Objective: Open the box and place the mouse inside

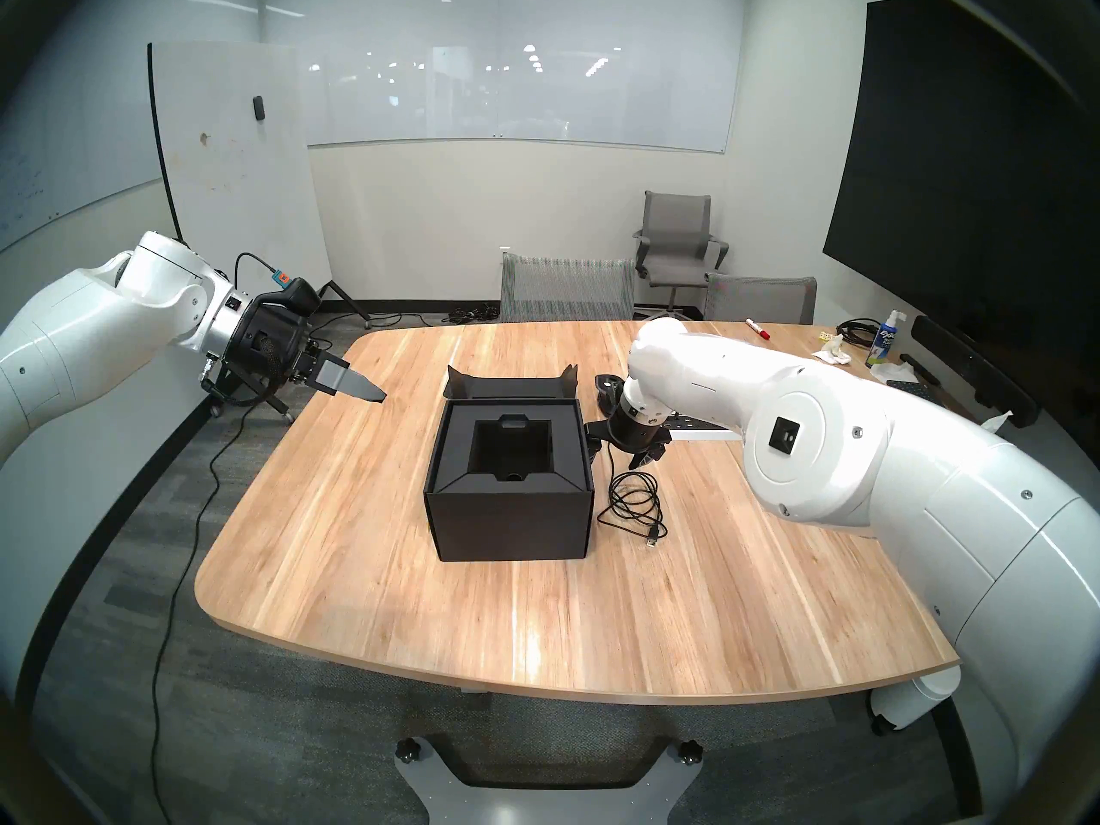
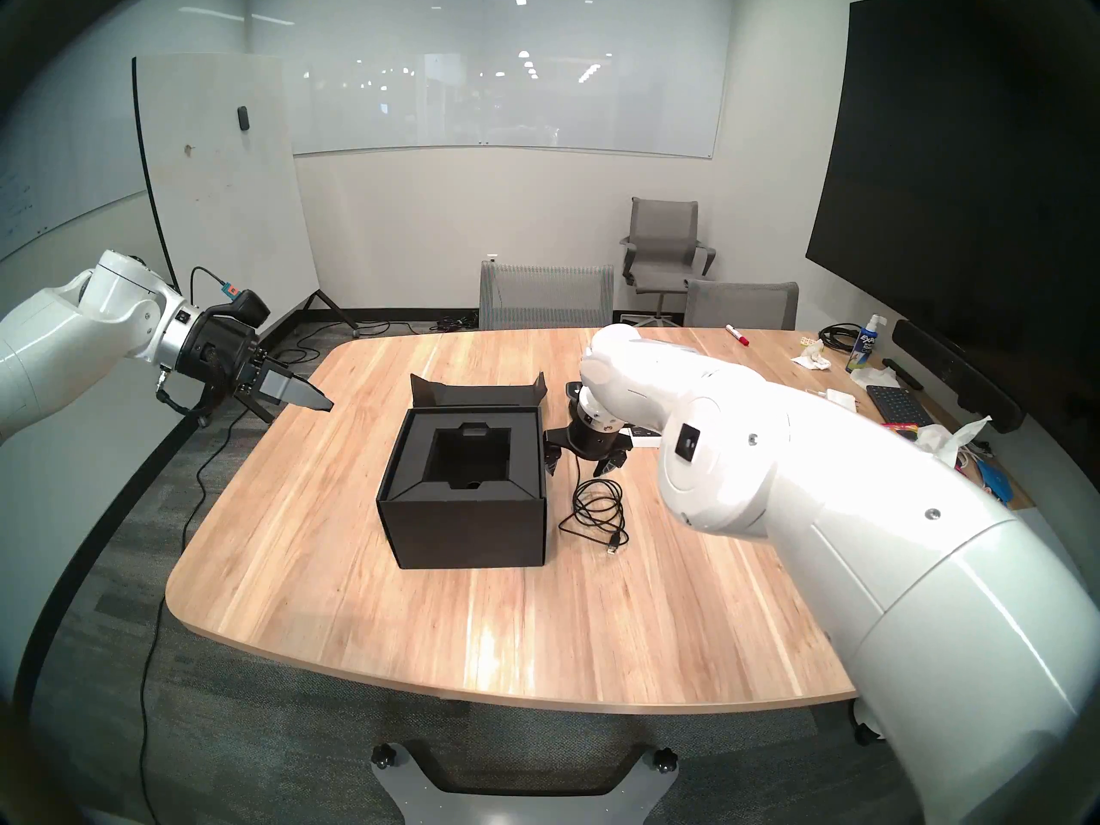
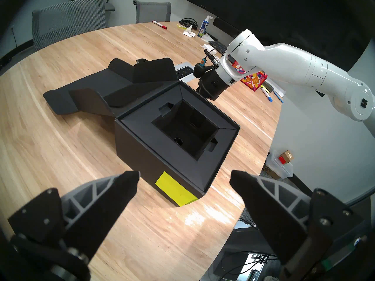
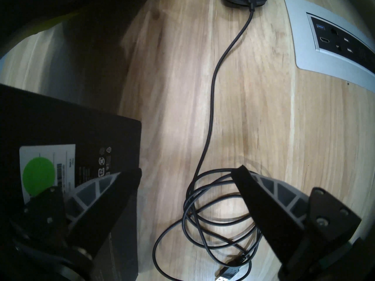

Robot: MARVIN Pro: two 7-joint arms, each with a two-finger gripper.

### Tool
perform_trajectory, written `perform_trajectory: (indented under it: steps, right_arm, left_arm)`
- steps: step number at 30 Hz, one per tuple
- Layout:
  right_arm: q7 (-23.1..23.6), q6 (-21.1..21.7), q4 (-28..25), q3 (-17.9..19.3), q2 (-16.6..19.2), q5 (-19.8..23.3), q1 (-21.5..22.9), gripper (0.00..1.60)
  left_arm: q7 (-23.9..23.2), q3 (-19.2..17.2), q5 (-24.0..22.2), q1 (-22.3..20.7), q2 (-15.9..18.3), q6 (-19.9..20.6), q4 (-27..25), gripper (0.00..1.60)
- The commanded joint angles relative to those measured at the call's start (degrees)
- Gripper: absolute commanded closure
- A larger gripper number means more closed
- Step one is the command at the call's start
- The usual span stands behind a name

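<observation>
The box [image 1: 512, 478] stood open mid-surface; the mouse [image 1: 608, 387] lay beyond its right rear corner, cable trailing nearward. The right gripper [image 1: 616, 453], fingers spread and empty, hung nearer than the open left gripper [image 1: 363, 389].

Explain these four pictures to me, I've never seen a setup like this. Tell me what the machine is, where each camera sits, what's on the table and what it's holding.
This is a robot with two white arms, each ending in a two-fingered hand. The two wide pictures come from cameras on its head; the other two from a camera on each wrist, with that hand's fingers at the bottom corners. On the wooden table stands a black box, lid folded back, its hollow empty. Beside it lie a black mouse and its coiled cable. The left hand hangs open off to one side. The right hand is open above the cable. Neither holds anything.
</observation>
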Motion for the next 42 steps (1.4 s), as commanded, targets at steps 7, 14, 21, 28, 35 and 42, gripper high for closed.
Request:
perform_trajectory:
  steps: [7,14,21,28,35,42]
  right_arm:
    - [-0.52,-0.10,-2.76,2.62,0.94,0.08,3.56,0.00]
    - [-1.17,-0.10,-4.06,4.37,1.72,0.08,3.76,0.00]
    - [-2.22,-0.10,-5.30,6.16,2.47,0.08,4.13,0.00]
    - [-3.43,-0.10,-6.33,7.84,3.21,0.08,4.27,0.00]
    - [-4.69,-0.10,-8.20,10.20,3.98,0.08,4.73,0.00]
    - [-6.24,-0.10,-10.12,12.36,4.88,0.08,4.89,0.00]
  left_arm:
    - [-0.83,-0.80,-0.33,-1.14,-0.02,0.10,-0.09,0.00]
    - [-0.83,-0.79,-0.34,-1.15,-0.02,0.09,-0.08,0.00]
    - [-0.84,-0.78,-0.34,-1.16,-0.02,0.09,-0.08,0.00]
    - [-0.83,-0.77,-0.34,-1.16,-0.02,0.09,-0.08,0.00]
    - [-0.85,-0.76,-0.34,-1.18,-0.02,0.09,-0.08,0.00]
    - [-0.87,-0.75,-0.34,-1.19,-0.02,0.09,-0.07,0.00]
